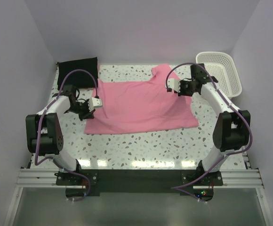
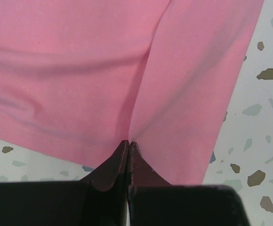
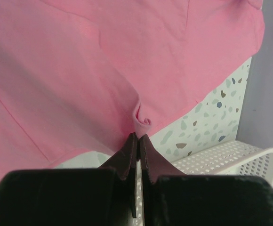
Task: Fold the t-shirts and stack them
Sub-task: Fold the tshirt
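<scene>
The left claw (image 2: 128, 143) and right claw (image 3: 139, 136) pinch opposite edges of the pink t-shirt (image 1: 141, 106).

The pink t-shirt (image 1: 141, 106) is being shown as soft, matt cloth, lightly creased. The black garment (image 1: 77, 71) is being seen as matt fabric. The bench (image 1: 141, 143) is being shown as smooth, speckled and glossy, with light reflected. The basket (image 1: 228, 70) is being seen as white perforated plastic.

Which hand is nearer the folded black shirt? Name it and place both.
Left. The left hand pinches the pink t-shirt at its edge, close by the folded black shirt; the right hand pinches its opposite side, across the table beside the white basket.
</scene>
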